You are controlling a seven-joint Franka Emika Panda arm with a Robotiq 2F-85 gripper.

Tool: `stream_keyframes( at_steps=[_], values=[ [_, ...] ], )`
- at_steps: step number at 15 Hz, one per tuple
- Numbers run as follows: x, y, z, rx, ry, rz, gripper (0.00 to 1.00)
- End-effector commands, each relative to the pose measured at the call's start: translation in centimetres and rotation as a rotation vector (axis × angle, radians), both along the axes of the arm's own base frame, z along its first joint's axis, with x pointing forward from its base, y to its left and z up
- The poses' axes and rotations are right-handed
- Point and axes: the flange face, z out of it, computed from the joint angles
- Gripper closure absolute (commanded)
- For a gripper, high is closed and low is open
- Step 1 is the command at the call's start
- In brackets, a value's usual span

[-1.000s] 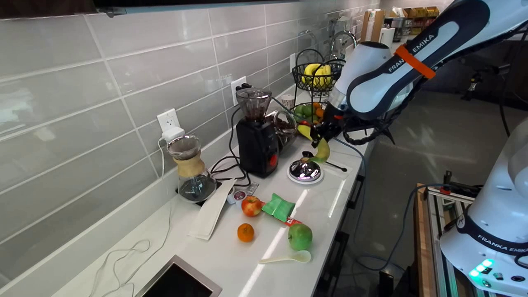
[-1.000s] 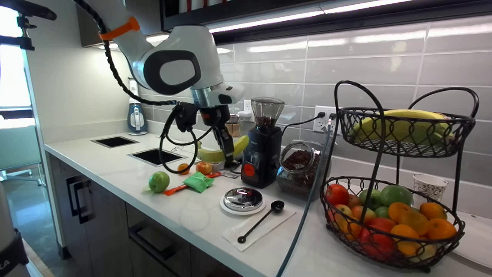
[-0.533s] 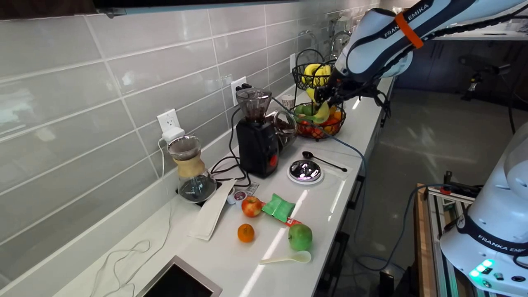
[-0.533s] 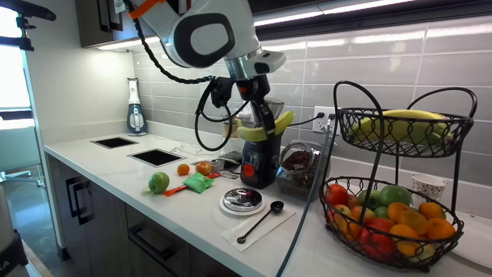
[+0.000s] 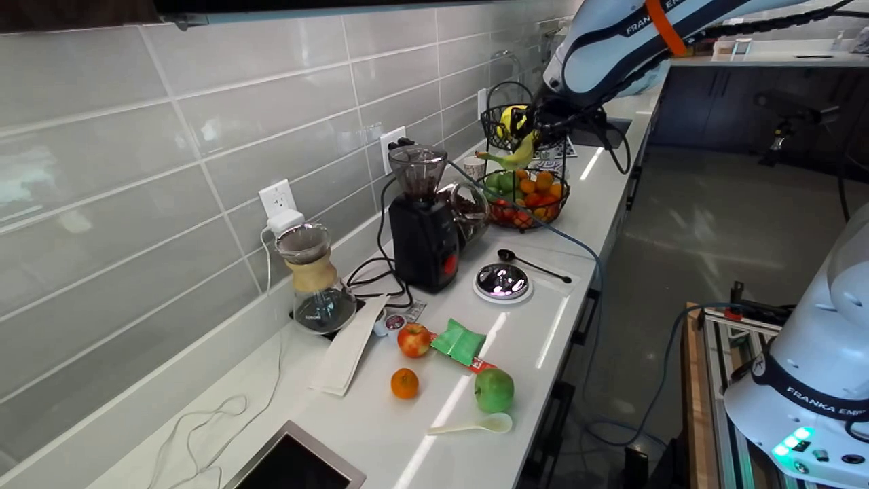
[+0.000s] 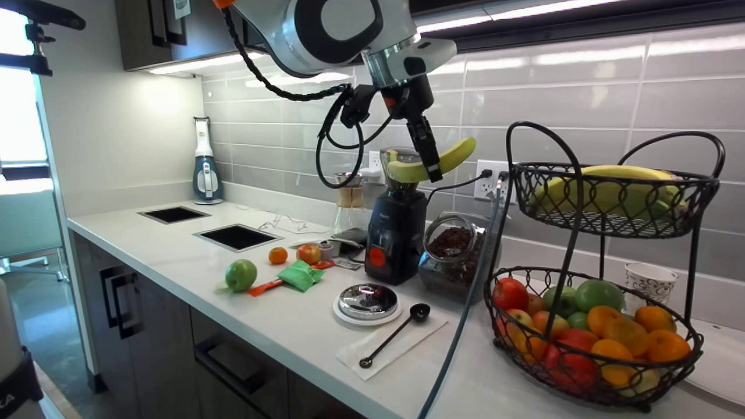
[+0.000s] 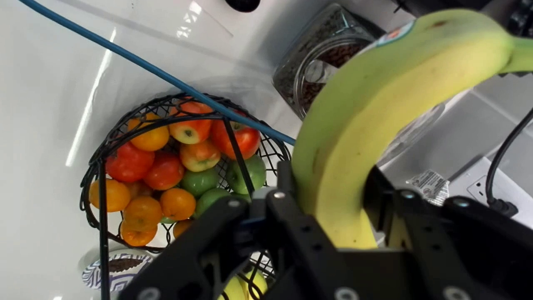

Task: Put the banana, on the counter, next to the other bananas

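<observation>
My gripper is shut on the single yellow banana, one finger on each side of its middle. The banana is held in the air, in front of the coffee grinder in an exterior view. It also shows in an exterior view beside the fruit stand and large in the wrist view. The other bananas lie in the stand's upper basket. They show partly in an exterior view and at the bottom edge of the wrist view. The white counter lies below.
The black wire fruit stand has tall handles and a lower basket of apples and oranges. A coffee grinder, a bean jar and a blue cable stand between. A round lid and black scoop lie on the counter.
My gripper has risen and moved with the held banana past the grinder, closer to the fruit stand. The banana stays in the fingers throughout. The other objects have not moved.
</observation>
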Motion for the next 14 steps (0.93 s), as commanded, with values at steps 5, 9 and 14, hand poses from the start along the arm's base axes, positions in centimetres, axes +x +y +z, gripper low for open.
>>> stream_keyframes(
  at_steps=[5,9,14],
  values=[
    [0.3,-2.4,5.1,0.092,-0.15,-0.281,0.82],
    [-0.6,-4.4,6.8,0.127,-0.201,-0.406,0.82],
    [-1.6,-7.3,8.1,0.157,-0.292,-0.548,0.82]
  ],
)
